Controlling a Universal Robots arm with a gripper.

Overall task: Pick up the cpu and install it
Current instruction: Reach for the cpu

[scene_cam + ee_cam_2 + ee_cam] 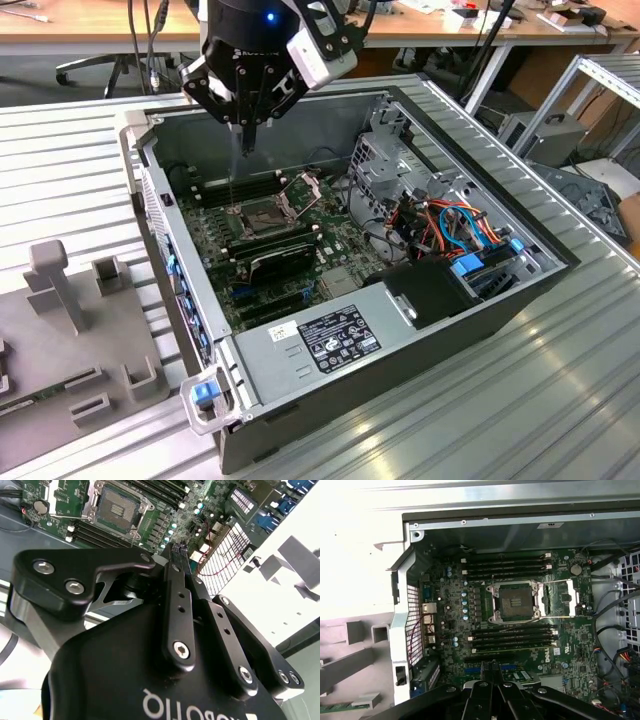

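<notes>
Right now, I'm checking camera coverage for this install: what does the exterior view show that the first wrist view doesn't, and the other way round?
The exterior view adds the whole open case, its grey power supply and the gripper seen from outside, hanging over the motherboard. The first wrist view adds a straight-down look into the dark square of the socket and the coin battery. Both share the motherboard, the socket with its frame swung open, and the gripper.

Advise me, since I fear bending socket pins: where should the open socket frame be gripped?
Take the frame by its free far edge, from above: it stands hinged open beside the socket, so that edge probably lies clear of it.
</notes>
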